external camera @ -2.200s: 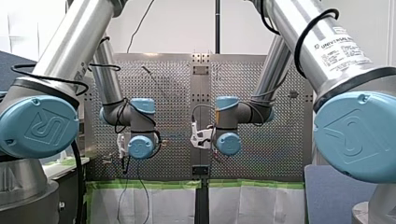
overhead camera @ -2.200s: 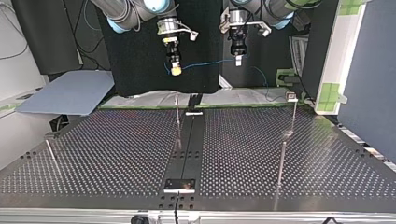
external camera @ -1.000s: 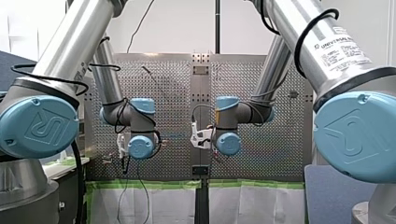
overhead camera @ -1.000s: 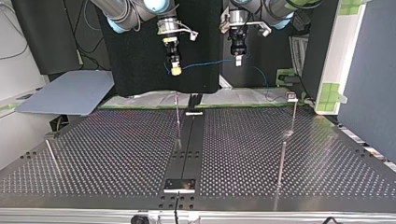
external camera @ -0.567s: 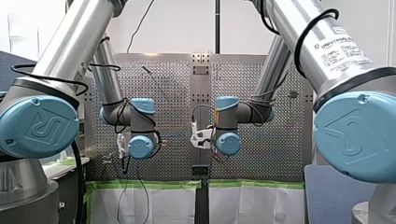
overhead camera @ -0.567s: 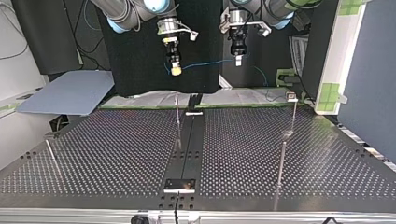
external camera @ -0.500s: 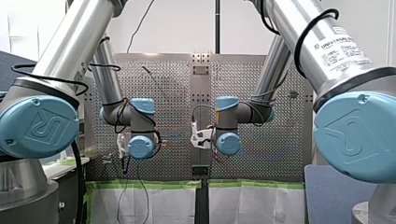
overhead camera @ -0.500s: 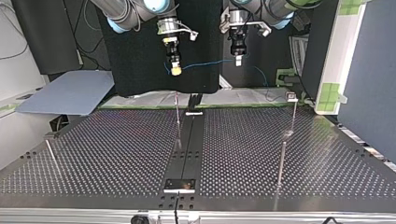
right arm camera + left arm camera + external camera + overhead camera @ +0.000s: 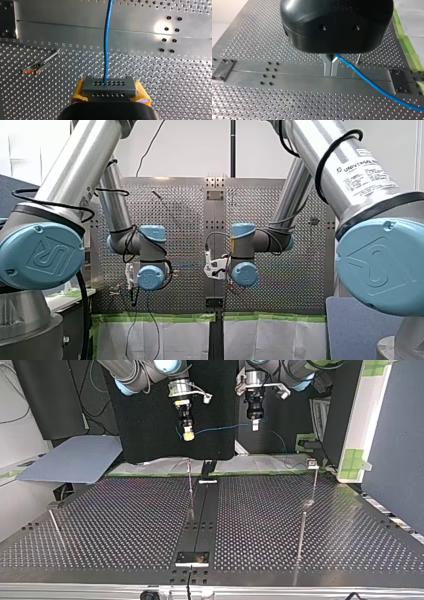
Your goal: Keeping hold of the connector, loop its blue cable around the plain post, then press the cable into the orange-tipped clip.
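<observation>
- Grey connector block (image 9: 109, 86), rows of small holes across its face, sits clamped between the yellow pads (image 9: 141, 94) of my right gripper (image 9: 109, 88). The jaws are closed just to the block's width.
- The thin blue cable (image 9: 106, 50) leaves one hole in the block's upper row and runs straight ahead of the gripper, clear above the table.
- Over to my left gripper (image 9: 331, 65): its two metal fingers (image 9: 327, 64) are pinched together on the cable, which enters between them near their base and trails off to one side, hanging free over the table.
- In the top view both grippers hang high above the table's far edge, well apart, and the cable sags lightly between them (image 9: 220, 427).
- Off to one side of my right gripper, a slim metal clip with orange tips (image 9: 35, 67) stands on the perforated metal table (image 9: 175, 87), well apart from the cable.
- A thin plain metal post (image 9: 190, 487) rises on the right half of the table in the top view. The cable is nowhere near it.
</observation>
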